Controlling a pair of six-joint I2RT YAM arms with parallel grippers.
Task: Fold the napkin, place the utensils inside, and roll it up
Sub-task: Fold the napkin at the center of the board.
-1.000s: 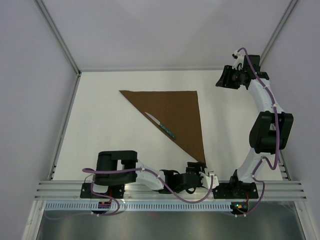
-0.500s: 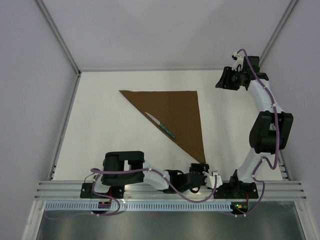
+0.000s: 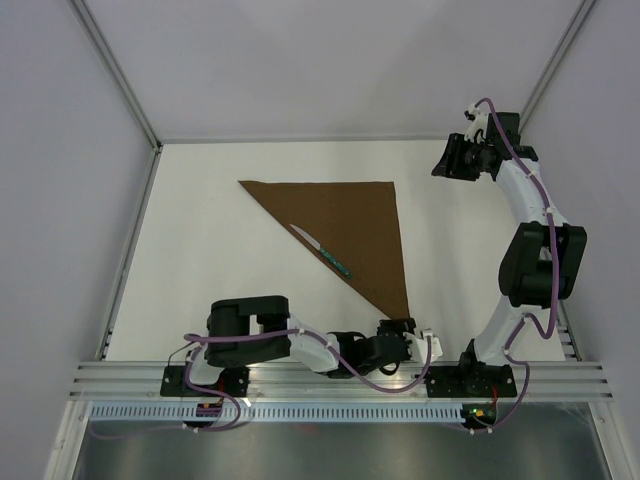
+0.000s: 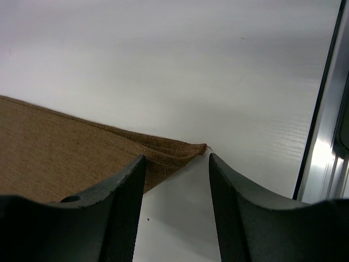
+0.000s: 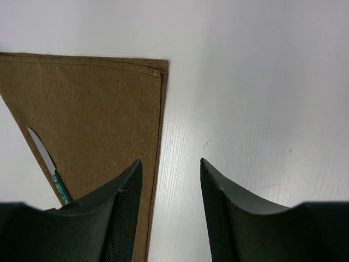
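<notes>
The dark-brown napkin [image 3: 350, 225] lies flat on the white table, folded into a triangle. The knife [image 3: 322, 251], with a silver blade and teal handle, lies on its long diagonal edge. My left gripper [image 3: 398, 330] is open and low at the napkin's near corner. In the left wrist view the gripper [image 4: 177, 157] has the corner tip [image 4: 199, 148] just ahead between the jaws, not held. My right gripper [image 3: 448, 160] is open and empty, raised at the back right. The right wrist view [image 5: 170, 161] shows the napkin [image 5: 92, 109] and the knife [image 5: 46, 158] below it.
A metal rail [image 4: 322, 136] runs along the table's near edge, close on the near side of my left gripper. Grey walls enclose the table on three sides. Bare white tabletop [image 3: 210, 270] lies left of the napkin.
My left gripper has moved slightly at the napkin's near corner. The right gripper has barely shifted. The napkin and the knife have not moved.
</notes>
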